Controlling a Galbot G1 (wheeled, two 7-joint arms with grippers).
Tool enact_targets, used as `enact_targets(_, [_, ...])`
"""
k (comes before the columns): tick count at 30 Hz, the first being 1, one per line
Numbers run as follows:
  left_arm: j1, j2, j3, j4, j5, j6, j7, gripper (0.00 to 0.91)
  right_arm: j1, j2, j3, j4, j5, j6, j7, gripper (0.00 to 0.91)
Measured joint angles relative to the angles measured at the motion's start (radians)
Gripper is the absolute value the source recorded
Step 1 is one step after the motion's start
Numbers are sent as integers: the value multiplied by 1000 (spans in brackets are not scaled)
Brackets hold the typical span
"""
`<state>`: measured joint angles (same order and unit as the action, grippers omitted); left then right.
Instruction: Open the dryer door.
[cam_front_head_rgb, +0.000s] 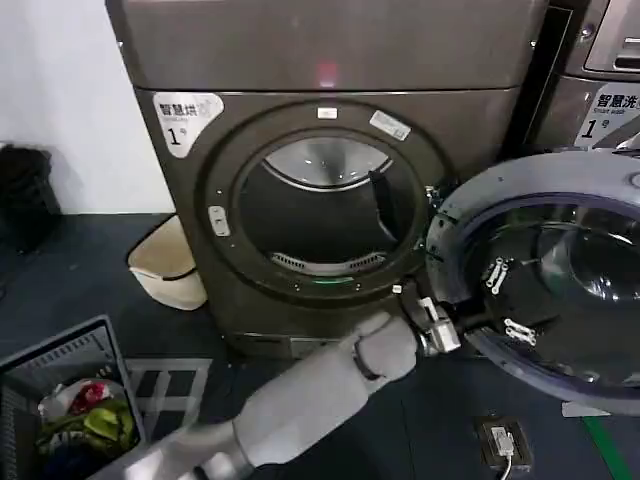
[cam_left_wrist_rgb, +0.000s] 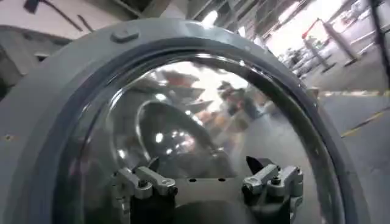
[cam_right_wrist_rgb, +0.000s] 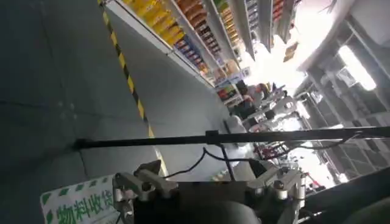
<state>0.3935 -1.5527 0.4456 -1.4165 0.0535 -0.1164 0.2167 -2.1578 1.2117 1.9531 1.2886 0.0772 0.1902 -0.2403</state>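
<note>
Door swung wide to the right of the dryer, pale grey inner ring facing out, drum opening bare. Left gripper at the door's lower left rim — fingers spread apart against the glass, pinching nothing. Right gripper fingers likewise spread, pointed at a floor with yellow-black tape.

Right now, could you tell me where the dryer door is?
In the head view the dryer door hangs swung open right of the drum opening, with the left gripper at its rim.
</note>
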Motion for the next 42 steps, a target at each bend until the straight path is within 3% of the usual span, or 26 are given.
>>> enact_targets(12, [-7, -49, -33, 63, 50, 52, -46, 907, 1, 9, -2, 17, -1, -1, -1, 907])
enact_targets(23, [-5, -44, -33, 60, 37, 46, -42, 907, 4, 9, -7, 22, -1, -3, -4, 907])
enact_targets(42, [29, 16, -18, -36, -1, 51, -23, 907, 10, 1, -17, 28, -3, -3, -10, 907])
